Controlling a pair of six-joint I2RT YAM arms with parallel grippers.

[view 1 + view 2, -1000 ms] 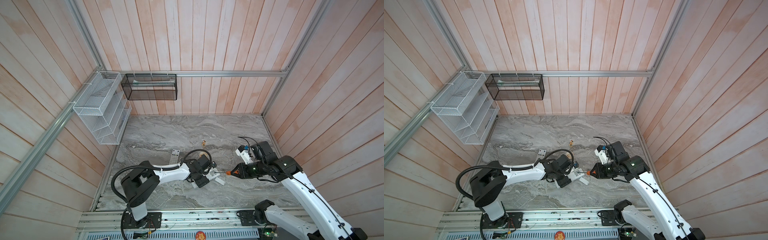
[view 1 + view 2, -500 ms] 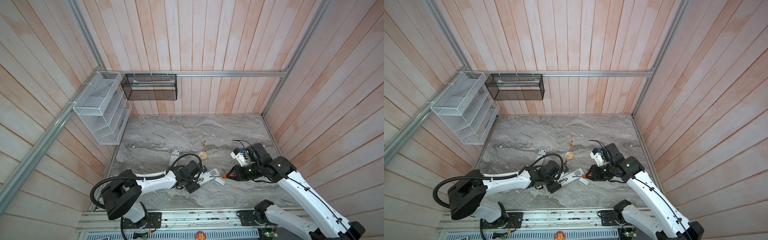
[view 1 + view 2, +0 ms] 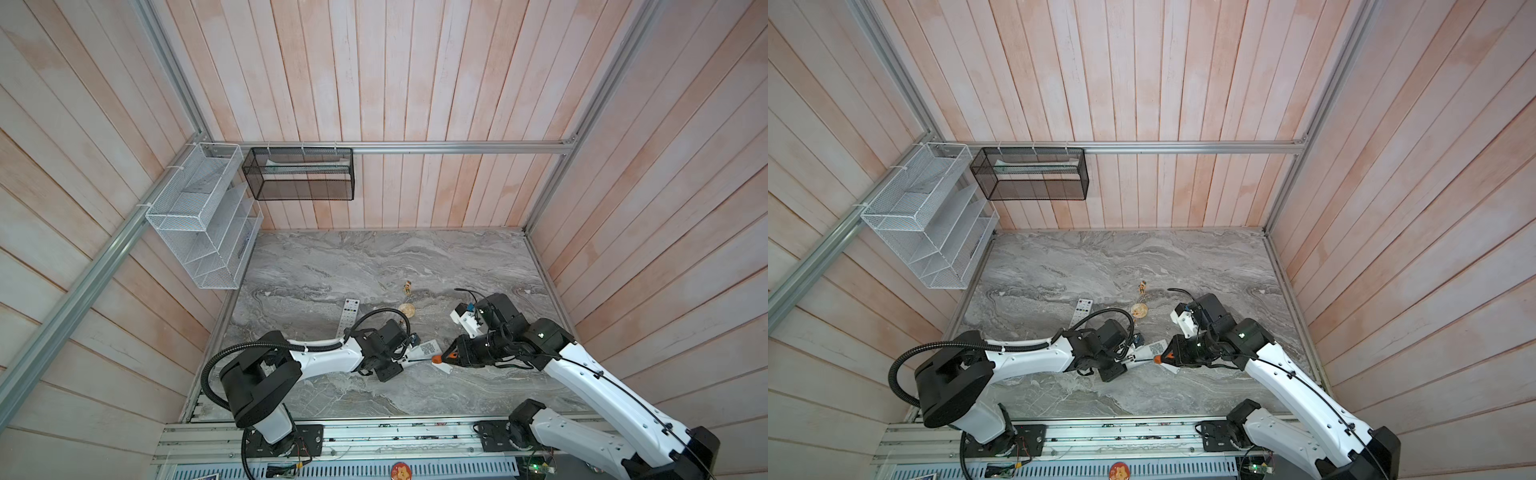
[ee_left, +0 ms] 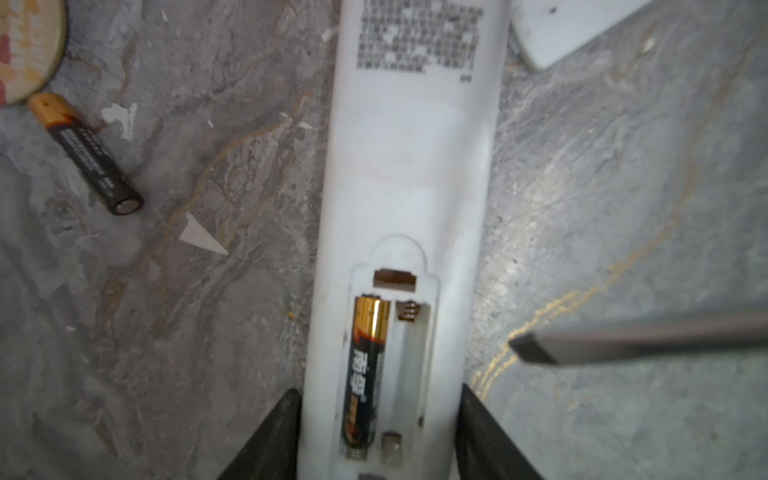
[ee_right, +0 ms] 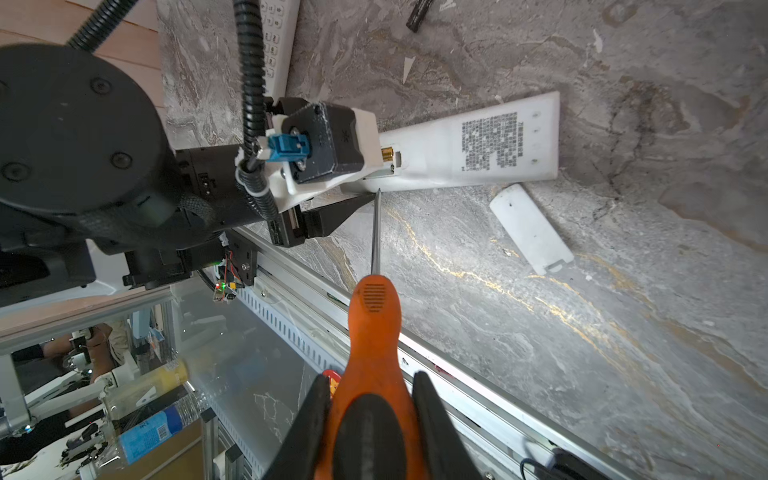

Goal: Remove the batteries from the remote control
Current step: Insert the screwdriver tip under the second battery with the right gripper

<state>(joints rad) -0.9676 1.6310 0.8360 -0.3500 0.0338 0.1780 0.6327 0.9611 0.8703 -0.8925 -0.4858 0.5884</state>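
Left gripper (image 4: pixel 378 390) clamps the face-down remote control (image 4: pixel 407 166) near the front edge of the counter (image 4: pixel 623 208); seated battery (image 4: pixel 365 365) lies along its length, gold end away from the jaws; loose battery (image 4: pixel 85 151) lies apart on the marble; right gripper (image 5: pixel 370 386) pinches the screwdriver (image 5: pixel 374 332), tip beside the remote

Both top views look steeply down from high at the front, taking in the whole marbled surface (image 3: pixel 374 257) and the plank walls (image 3: pixel 415 83). The left wrist view sits close over the white remote (image 4: pixel 407 166); the right wrist view looks along the screwdriver (image 5: pixel 374 316) at that same remote.
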